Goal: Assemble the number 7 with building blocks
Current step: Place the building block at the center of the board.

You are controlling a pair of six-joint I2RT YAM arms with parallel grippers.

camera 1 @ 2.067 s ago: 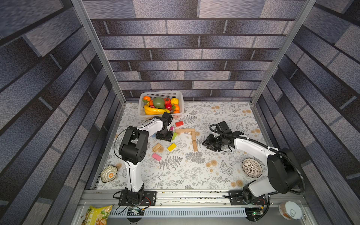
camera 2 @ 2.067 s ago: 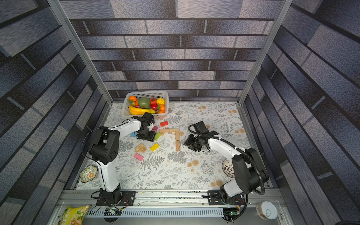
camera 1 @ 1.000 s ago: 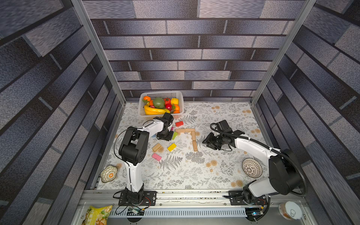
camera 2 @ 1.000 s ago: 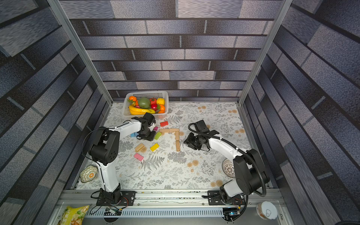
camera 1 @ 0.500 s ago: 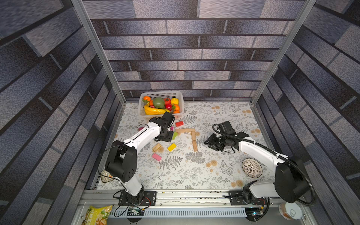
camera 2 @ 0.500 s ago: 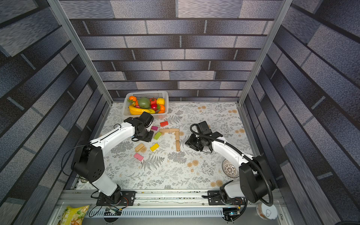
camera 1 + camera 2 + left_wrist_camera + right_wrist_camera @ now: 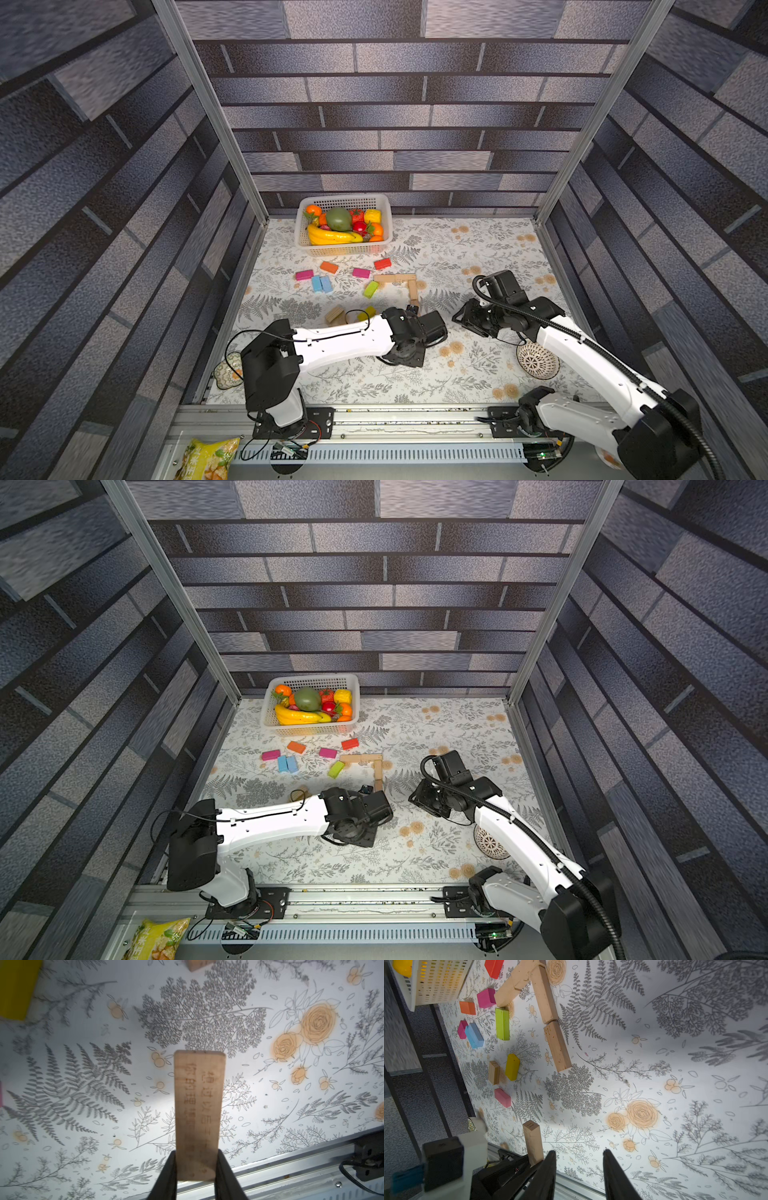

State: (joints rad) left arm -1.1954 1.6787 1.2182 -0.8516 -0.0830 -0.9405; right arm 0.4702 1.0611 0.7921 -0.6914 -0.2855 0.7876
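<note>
On the floral-printed desk (image 7: 478, 249), the number 7 (image 7: 409, 282) is lying part-built from plain tan wooden blocks. In the right wrist view a short bar (image 7: 512, 985) of two blocks is meeting a stem (image 7: 556, 1043) of two more at a square corner, all flat and end to end. Nearer the robot than the stem's free end, and apart from it, a fifth tan wooden block (image 7: 199, 1109) is hanging above the desk, with the left pincer (image 7: 196, 1159) clamped on the narrow sides of one end and the block's length pointing out past the fingertips. The right pincer (image 7: 579, 1154) is hovering close by, its jaws apart and nothing between them. By my reading the bar is done and the stem is being lengthened; what is remaining is to lay the held block in line against the stem's end and let go, perhaps with more to follow. Around the figure the painted spares are lying untouched: a lime-green block (image 7: 371, 289) just off the bar's tip, a yellow block (image 7: 512, 1067), a pink block (image 7: 502, 1097), two blue blocks (image 7: 322, 284), an orange block (image 7: 329, 267), two magenta blocks (image 7: 361, 272) and a red block (image 7: 382, 263). Behind them a white plastic basket (image 7: 345, 250) of toy fruit is sitting by the back wall. Two columns of Chinese characters are showing, burnt into the held block's broad face, too blurred to read surely; a yellow snack bag (image 7: 208, 457) at the front rail is carrying print too small to make out.
</note>
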